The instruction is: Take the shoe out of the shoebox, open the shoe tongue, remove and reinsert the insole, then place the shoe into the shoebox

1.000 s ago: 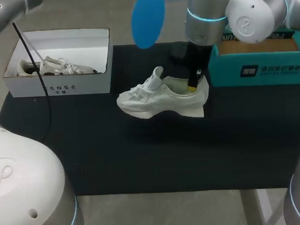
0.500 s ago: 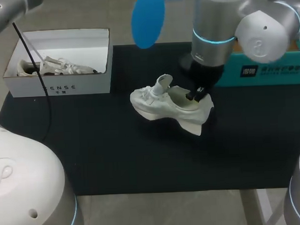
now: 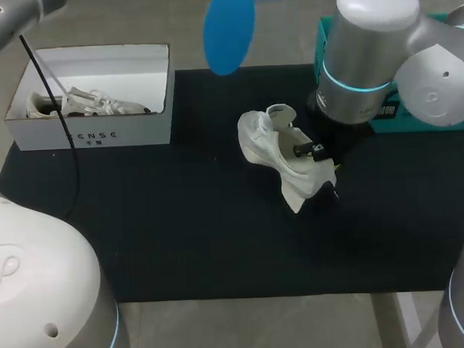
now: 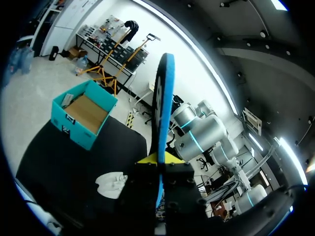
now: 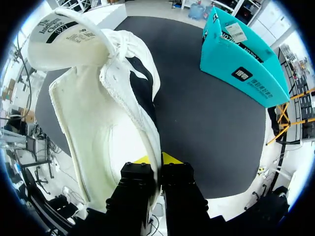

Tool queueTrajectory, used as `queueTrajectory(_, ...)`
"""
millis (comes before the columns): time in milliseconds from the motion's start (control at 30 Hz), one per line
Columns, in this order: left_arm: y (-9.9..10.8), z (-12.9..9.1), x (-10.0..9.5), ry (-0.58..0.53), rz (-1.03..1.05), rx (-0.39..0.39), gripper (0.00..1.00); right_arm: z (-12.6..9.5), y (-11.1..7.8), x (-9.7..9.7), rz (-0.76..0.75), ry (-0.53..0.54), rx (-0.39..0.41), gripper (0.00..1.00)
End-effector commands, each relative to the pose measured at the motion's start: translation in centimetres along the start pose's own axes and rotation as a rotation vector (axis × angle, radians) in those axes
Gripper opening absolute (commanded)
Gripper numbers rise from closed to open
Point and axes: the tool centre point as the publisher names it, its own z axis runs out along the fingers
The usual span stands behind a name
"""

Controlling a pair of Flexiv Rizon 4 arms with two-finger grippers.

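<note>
A white shoe [image 3: 273,153] is held tilted above the black mat [image 3: 180,222], toe toward the far side. My right gripper [image 3: 312,150] is shut on its heel-side collar. In the right wrist view the collar wall of the shoe [image 5: 93,113] runs between the yellow tips of the right gripper [image 5: 153,161], and the tongue [image 5: 64,39] is folded outward. The blue insole [image 3: 229,28] hangs high over the mat's far edge. In the left wrist view the left gripper [image 4: 158,158] is shut on the insole [image 4: 165,98], seen edge-on, with the shoe [image 4: 112,183] far below.
A white shoebox [image 3: 99,137] stands at the far left of the mat with a second shoe [image 3: 90,103] inside. A teal box [image 3: 387,115] sits at the far right, partly behind my right arm, also seen as the teal box [image 5: 241,59]. A black cable [image 3: 64,127] crosses the shoebox.
My right arm has swung the shoe to the right and turned it, so the toe went from pointing left to pointing away. The insole and left arm have stayed still.
</note>
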Motion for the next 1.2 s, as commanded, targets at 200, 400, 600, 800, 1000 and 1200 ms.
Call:
queueTrajectory(200, 0.1, 0.0, 0.0, -0.001, 0.001, 0.001, 0.0, 0.3, -0.2, 0.1, 0.394, 0.058, -0.069, 0.0)
queueTrajectory(400, 0.1, 0.0, 0.0, -0.001, 0.001, 0.001, 0.0, 0.3, -0.2, 0.1, 0.394, 0.058, -0.069, 0.0)
queueTrajectory(600, 0.1, 0.0, 0.0, -0.001, 0.001, 0.001, 0.0, 1.1, 0.4, 2.6, 0.443, -0.006, -0.051, 0.0)
queueTrajectory(800, 0.1, 0.0, 0.0, -0.001, 0.001, 0.001, 0.0, 1.7, 0.9, 4.4, 0.506, 0.002, -0.054, 0.0)
queueTrajectory(1000, 0.1, 0.0, 0.0, -0.001, 0.001, 0.001, 0.0, 2.9, 0.6, 5.3, 0.522, 0.036, -0.066, 0.0)
queueTrajectory(1200, 0.1, 0.0, 0.0, -0.001, 0.001, 0.001, 0.0, 4.7, 0.2, 6.4, 0.506, 0.04, -0.043, 0.0)
